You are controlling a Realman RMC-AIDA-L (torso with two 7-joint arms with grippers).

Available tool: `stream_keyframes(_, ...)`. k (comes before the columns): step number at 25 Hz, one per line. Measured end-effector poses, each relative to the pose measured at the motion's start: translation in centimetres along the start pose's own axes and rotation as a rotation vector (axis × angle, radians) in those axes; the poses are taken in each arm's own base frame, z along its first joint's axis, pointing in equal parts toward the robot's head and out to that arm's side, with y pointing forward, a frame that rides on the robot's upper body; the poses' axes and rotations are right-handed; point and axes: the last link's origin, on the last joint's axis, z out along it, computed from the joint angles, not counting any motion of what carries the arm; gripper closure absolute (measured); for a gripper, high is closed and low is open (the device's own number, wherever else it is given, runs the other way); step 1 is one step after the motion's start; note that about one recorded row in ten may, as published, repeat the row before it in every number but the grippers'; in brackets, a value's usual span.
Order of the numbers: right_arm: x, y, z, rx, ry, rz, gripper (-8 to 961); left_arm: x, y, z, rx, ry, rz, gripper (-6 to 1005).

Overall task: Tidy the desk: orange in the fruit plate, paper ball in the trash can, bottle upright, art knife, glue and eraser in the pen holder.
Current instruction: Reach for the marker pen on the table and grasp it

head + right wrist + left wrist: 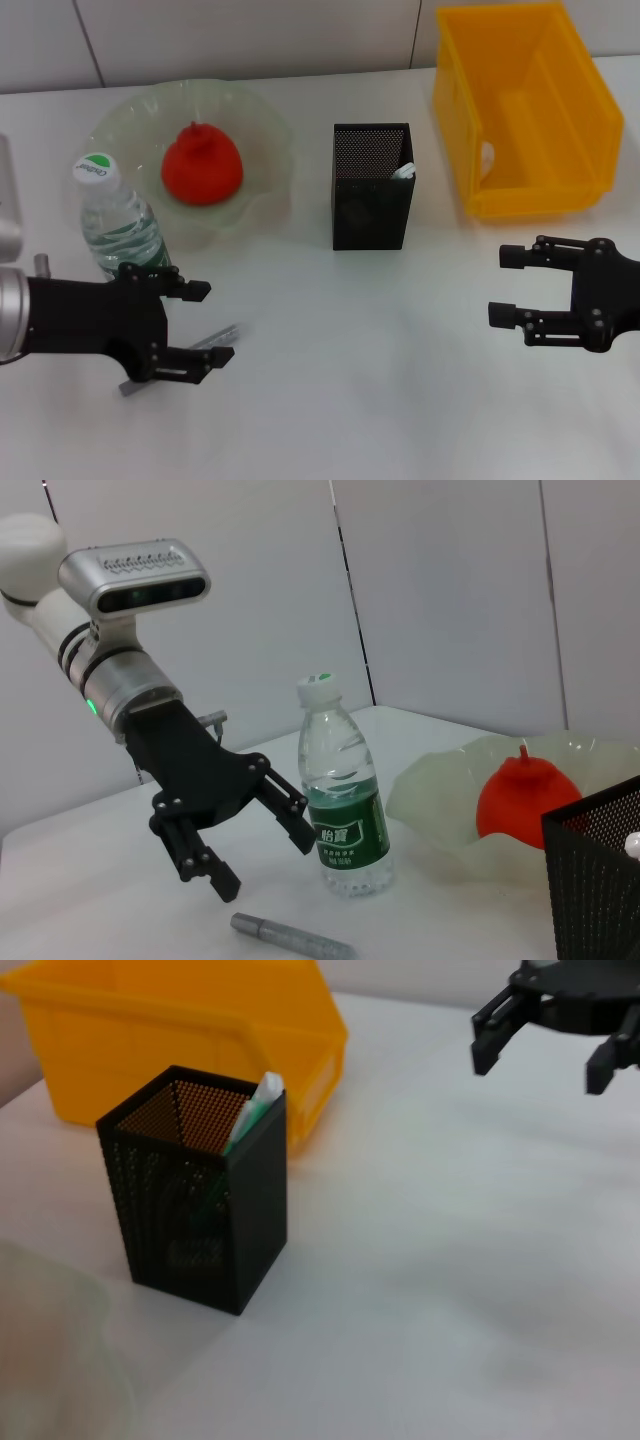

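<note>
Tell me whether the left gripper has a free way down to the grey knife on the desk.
Probably yes. The left gripper hangs open just above the grey knife, which lies flat with nothing on it. The bottle stands close beside, so the descent needs care.

The art knife (180, 358) lies partly hidden under the left claw (205, 322); the trash can (525, 105) is in full view.

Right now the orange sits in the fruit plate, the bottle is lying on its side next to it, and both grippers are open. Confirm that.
One thing is wrong: the bottle is standing upright, cap up, beside the fruit plate, as the right wrist view shows. The rest holds: the orange sits in the plate, and the left gripper and right gripper are both open.
</note>
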Motion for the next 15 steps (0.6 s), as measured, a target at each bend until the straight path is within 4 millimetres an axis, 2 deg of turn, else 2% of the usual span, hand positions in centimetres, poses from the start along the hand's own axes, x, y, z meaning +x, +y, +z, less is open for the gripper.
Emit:
stream_keyframes(11, 0.5, 0.2, 0.0, 0.007, -0.003, 0.01, 197, 1.5, -0.1, 1.4, 0.052, -0.131, -0.032, 271)
stream_keyframes(15, 0.7, 0.2, 0.1, 0.002, -0.005, 0.023, 197, 2.8, 0.4, 2.9, 0.067, -0.251, -0.034, 272)
